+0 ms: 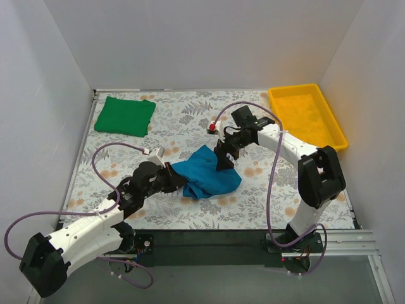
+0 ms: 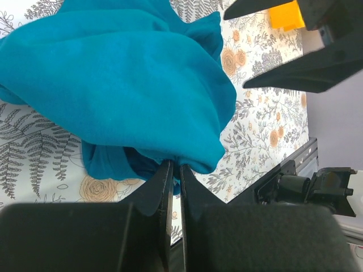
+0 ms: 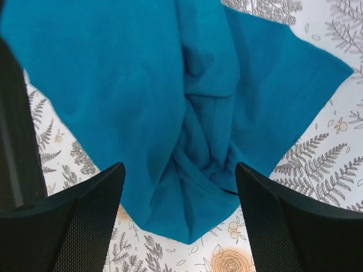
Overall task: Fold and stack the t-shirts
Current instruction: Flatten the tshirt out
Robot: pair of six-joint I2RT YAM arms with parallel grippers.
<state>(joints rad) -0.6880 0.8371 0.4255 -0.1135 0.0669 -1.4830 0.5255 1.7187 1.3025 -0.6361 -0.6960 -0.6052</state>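
While the green t-shirt (image 1: pixel 124 116) lies folded at the far left corner of the worktop (image 1: pixel 183 111), the teal t-shirt (image 1: pixel 209 174) sits in a rumpled heap near the middle. The left gripper (image 2: pixel 174 165) has its fingers pressed together on a fold at the heap's left side; the right gripper (image 3: pixel 178 167) hangs over its far edge, fingers spread wide, holding nothing. Such light, limp cotton will likely sag and bunch, so a hem or shoulder seam looks the surer hold

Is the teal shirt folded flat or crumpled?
Crumpled: the teal shirt lies bunched with twisted creases, one edge pinched in the left claw.
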